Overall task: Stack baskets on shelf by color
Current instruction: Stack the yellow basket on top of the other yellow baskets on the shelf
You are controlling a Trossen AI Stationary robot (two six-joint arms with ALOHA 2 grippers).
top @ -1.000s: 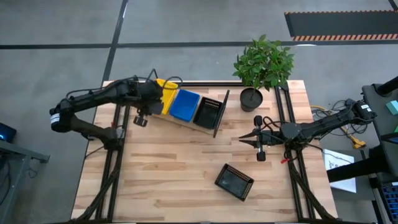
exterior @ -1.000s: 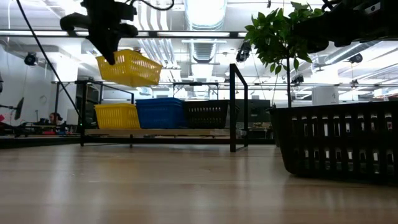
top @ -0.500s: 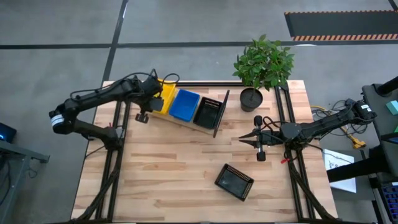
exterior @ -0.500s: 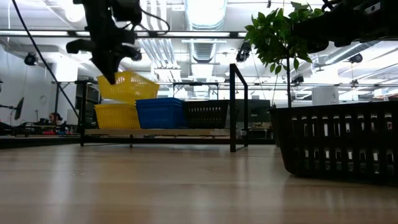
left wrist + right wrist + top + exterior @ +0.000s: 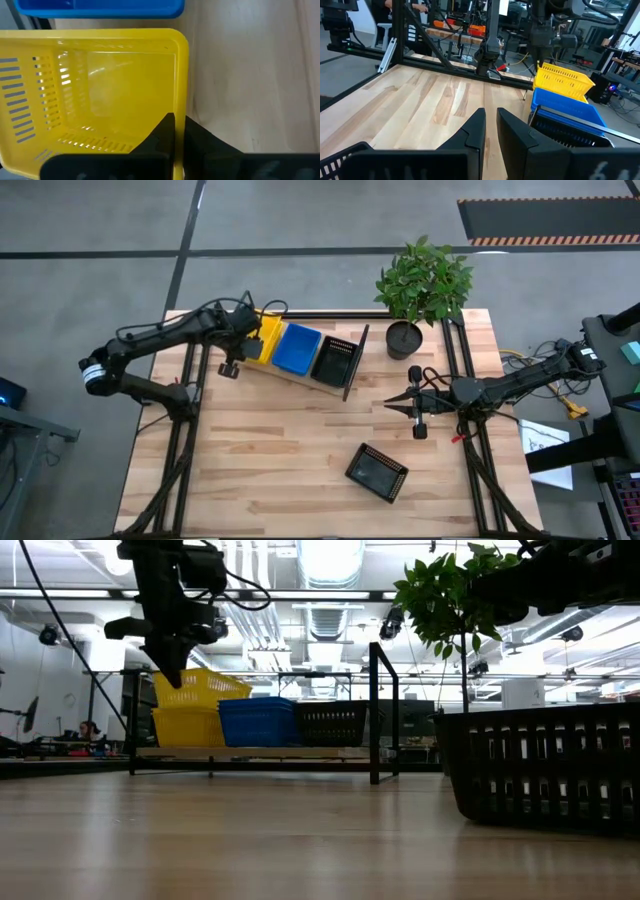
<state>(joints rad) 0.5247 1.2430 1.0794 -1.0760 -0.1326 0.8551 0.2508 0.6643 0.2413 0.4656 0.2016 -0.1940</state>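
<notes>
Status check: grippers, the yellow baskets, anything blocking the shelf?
Left gripper shut on yellow mesh plastic basket, nested tilted on yellow stack. Right gripper idle over table's right side. Black mesh basket loose on the table. Shelf approach unobstructed.

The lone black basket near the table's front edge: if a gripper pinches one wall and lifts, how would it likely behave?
The black basket looks like thin slotted plastic, so probably light and fairly stiff. Held by one wall it would likely hang tilted, as the yellow basket does in the left gripper. Its low, flat shape seems unlikely to tip.

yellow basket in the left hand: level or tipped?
Tipped. In the low view the yellow basket slants, one end resting on the yellow stack on the shelf. The left hand is shut on its rim.
</notes>
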